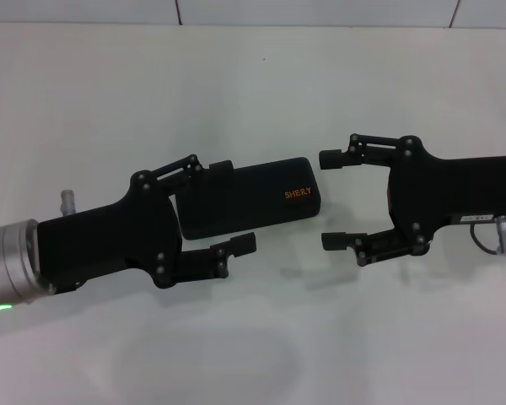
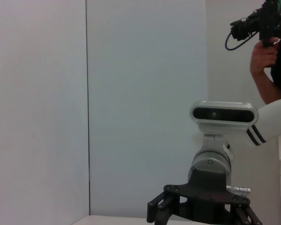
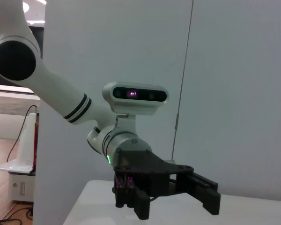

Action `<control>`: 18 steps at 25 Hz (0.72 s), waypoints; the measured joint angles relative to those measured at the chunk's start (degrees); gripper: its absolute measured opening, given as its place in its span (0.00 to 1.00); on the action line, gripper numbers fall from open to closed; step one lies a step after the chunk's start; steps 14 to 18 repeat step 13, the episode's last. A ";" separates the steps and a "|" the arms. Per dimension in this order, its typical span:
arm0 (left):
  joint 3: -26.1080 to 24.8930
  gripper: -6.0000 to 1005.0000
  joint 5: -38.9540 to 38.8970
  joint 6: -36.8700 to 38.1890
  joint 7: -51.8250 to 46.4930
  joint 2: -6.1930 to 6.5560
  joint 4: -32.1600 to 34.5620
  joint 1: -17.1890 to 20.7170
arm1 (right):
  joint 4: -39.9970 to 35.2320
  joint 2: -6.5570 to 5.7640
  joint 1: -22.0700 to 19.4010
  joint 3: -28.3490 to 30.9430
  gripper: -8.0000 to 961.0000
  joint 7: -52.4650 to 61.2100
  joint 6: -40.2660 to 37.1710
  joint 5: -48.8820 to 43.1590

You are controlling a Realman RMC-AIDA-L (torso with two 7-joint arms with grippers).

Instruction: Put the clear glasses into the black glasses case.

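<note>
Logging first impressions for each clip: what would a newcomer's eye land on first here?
The black glasses case lies shut mid-table with its orange lettering up. Two black grippers face each other across it: the left gripper open high above the case's left end, the right gripper open just beyond its lettered end. No clear glasses are visible.

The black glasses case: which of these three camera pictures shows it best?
The head view. The black glasses case lies shut on the white table, below the open left gripper and open right gripper. Neither wrist view shows the case, only the opposite arm.
</note>
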 joint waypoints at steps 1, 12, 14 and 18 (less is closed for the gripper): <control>-0.04 0.83 0.20 0.00 0.10 -0.03 0.00 0.00 | 0.00 0.10 -0.12 0.00 0.91 -0.30 0.07 0.00; -0.39 0.83 0.51 -0.38 0.21 -0.22 -0.13 -0.04 | 0.41 0.26 -0.55 -0.07 0.91 -2.80 0.75 0.00; -0.40 0.83 0.51 -0.41 0.18 -0.24 -0.14 -0.04 | 0.44 0.28 -0.62 -0.07 0.91 -2.83 0.80 0.00; -0.40 0.83 0.51 -0.41 0.18 -0.24 -0.14 -0.04 | 0.44 0.28 -0.62 -0.07 0.91 -2.83 0.80 0.00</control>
